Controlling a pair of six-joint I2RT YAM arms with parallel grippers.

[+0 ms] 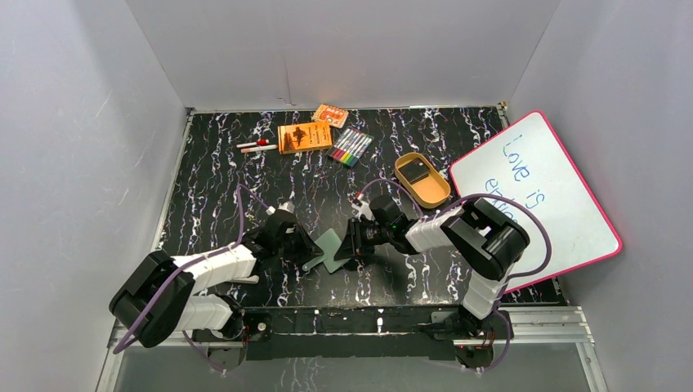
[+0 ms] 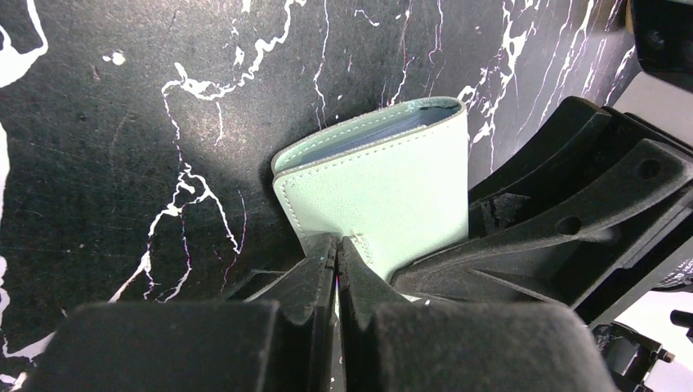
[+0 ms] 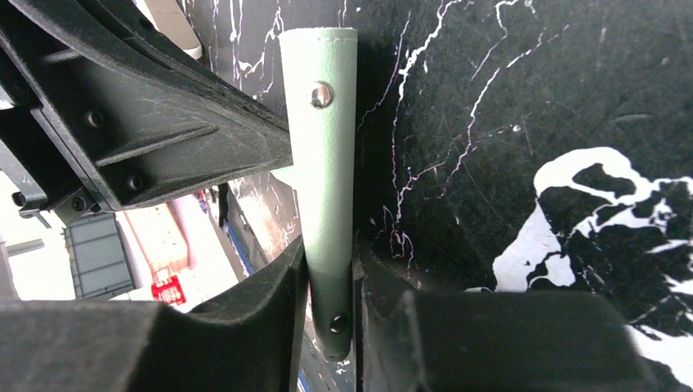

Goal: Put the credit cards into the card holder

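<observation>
The sage-green card holder (image 1: 328, 244) is near the table's front middle, held between my two grippers. My left gripper (image 1: 309, 247) is shut on its lower edge; in the left wrist view (image 2: 337, 249) the jaws pinch the cover (image 2: 384, 188) with pale sleeves showing at its top. My right gripper (image 1: 350, 245) is closing on the holder's snap tab (image 3: 321, 122), which runs between its fingers (image 3: 329, 278). One dark credit card (image 1: 418, 171) lies in the tan oval tray (image 1: 436, 194). No other card shows.
Two orange boxes (image 1: 304, 136), a pack of coloured markers (image 1: 350, 146) and two pens (image 1: 257, 146) lie at the back. A pink-rimmed whiteboard (image 1: 539, 196) leans at the right, beside the tan tray. Grey walls enclose the table.
</observation>
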